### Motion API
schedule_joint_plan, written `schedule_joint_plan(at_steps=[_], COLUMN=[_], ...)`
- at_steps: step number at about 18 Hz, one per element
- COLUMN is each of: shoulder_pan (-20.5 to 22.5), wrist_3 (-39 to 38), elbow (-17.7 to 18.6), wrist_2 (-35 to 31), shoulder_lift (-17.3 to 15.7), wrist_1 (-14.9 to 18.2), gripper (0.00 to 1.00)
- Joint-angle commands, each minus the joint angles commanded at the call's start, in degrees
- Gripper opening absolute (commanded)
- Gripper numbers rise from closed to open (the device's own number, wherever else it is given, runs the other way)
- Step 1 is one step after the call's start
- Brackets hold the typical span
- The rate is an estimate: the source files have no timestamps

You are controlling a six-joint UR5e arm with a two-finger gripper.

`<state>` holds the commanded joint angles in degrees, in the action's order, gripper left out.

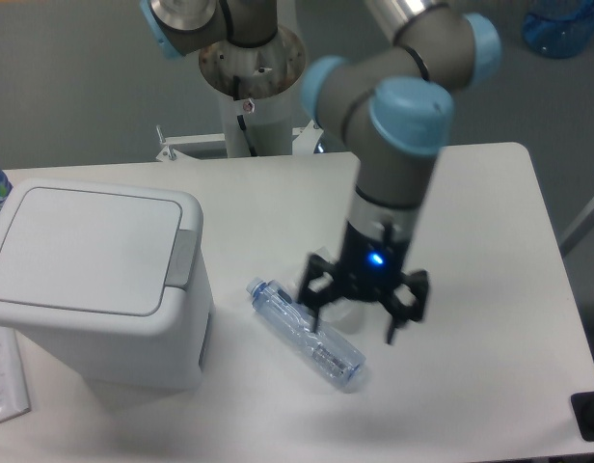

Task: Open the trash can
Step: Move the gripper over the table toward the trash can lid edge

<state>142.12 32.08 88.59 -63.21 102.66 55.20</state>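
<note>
On table (490, 231): one closed trash can (94, 280), one bottle (307, 335), one wide-spread end effector (358, 313).

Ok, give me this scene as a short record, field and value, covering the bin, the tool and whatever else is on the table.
trash can: white bin at the table's left side, upright
lid: flat white lid, shut
push tab: grey, on the bin's right edge, untouched
tool: open, hanging above the table's middle, right of the bin, holding nothing
bottle: clear plastic, lying on its side, partly under the tool
table: white top
task state: lid not yet opened
</note>
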Motion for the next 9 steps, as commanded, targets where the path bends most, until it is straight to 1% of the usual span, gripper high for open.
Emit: schedule_joint_plan(at_steps=[2,4,6,9], shoulder_pan=[-1.4,-2.5,-3.1,-3.7], wrist_3=[-0.4,-0.9,-1.2,-1.1], elbow=[0.4,0.4,0.4,1.8], wrist_2=[1.2,1.2,1.2,1.2], shoulder_lift=[-1.1,-1.5,-2.0,-3.1], wrist_1=[-0.5,-0.5,-0.5,-0.6], gripper=[1.00,1.00,1.00,1.00])
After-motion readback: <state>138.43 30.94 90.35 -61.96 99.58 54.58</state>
